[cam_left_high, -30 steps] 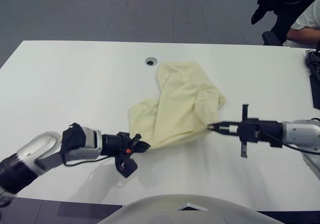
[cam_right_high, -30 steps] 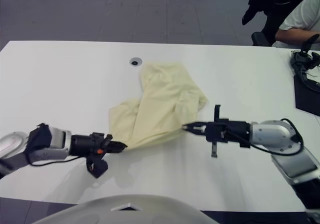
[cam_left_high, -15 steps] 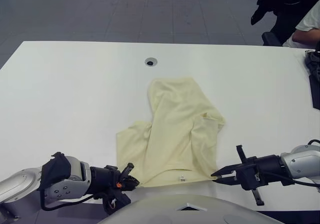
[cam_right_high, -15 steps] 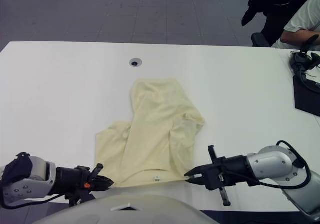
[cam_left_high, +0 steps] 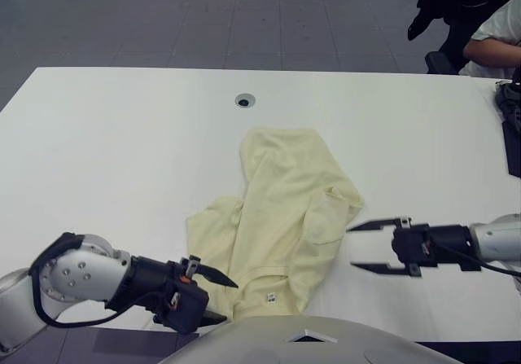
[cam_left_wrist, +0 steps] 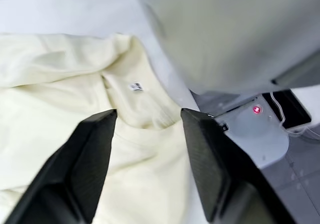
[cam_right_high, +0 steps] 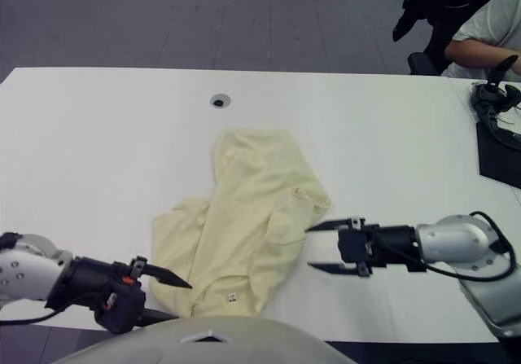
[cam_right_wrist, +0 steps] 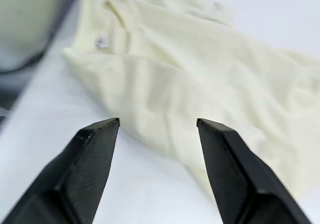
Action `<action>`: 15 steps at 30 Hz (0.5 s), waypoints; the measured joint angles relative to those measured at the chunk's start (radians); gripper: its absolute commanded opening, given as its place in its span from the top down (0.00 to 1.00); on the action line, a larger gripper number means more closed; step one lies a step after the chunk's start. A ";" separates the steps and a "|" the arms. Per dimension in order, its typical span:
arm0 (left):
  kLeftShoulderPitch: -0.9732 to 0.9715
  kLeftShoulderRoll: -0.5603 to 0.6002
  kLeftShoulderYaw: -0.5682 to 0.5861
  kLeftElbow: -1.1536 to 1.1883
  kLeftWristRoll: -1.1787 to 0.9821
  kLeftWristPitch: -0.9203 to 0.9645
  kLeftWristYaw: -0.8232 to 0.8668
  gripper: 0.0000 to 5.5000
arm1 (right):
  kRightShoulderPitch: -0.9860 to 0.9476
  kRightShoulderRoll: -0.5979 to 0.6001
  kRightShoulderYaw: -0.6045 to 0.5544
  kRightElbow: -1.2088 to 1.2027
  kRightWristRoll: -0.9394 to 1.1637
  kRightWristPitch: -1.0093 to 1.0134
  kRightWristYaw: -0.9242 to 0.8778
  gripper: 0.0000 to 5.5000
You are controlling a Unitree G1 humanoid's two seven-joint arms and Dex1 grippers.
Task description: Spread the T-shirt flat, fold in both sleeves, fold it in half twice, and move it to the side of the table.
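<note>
Table: I've got a white table [cam_left_high: 98, 152] stretching wide across my feed, its top plain and smooth.
Cable hole: one round cable hole [cam_left_high: 244, 100] sits near the far edge, roughly mid-table.
Floor: grey tiled floor [cam_left_high: 203, 14] beyond the far edge, faint joint lines.
Chair: a dark chair [cam_left_high: 444, 61] behind the far right corner.
Right edge: black gear [cam_right_high: 495, 99] with cables, on the tabletop.
Light: even and soft, I'd say.

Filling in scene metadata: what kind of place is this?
Probably an office or lab workroom: a wide white table with a cable hole in its top, a grey tiled floor behind it, and black cabled gear at the table's right edge.
</note>
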 measured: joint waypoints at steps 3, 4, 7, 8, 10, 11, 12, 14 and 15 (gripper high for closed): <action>0.010 -0.013 0.033 0.018 -0.049 0.023 -0.057 0.37 | -0.080 0.073 0.054 0.010 -0.032 0.010 -0.043 0.29; 0.015 -0.025 0.028 0.023 -0.030 0.024 -0.068 0.33 | -0.096 0.092 0.071 0.016 -0.046 0.014 -0.050 0.25; -0.031 -0.117 -0.026 0.071 0.112 0.008 -0.017 0.25 | -0.128 0.133 0.110 0.048 -0.071 0.026 -0.065 0.17; -0.070 -0.161 -0.047 0.103 0.190 0.001 0.028 0.22 | -0.141 0.146 0.119 0.064 -0.081 0.029 -0.068 0.14; -0.161 -0.239 -0.087 0.196 0.381 -0.040 0.126 0.16 | -0.174 0.169 0.141 0.092 -0.096 0.039 -0.072 0.09; -0.185 -0.262 -0.098 0.229 0.438 -0.056 0.153 0.14 | -0.186 0.177 0.149 0.101 -0.100 0.043 -0.075 0.07; -0.218 -0.291 -0.120 0.277 0.524 -0.093 0.189 0.11 | -0.205 0.189 0.160 0.116 -0.105 0.053 -0.076 0.04; -0.269 -0.355 -0.162 0.377 0.682 -0.175 0.271 0.05 | -0.249 0.201 0.186 0.155 -0.128 0.073 -0.072 0.02; -0.286 -0.387 -0.179 0.419 0.730 -0.203 0.307 0.02 | -0.268 0.207 0.195 0.175 -0.137 0.077 -0.067 0.02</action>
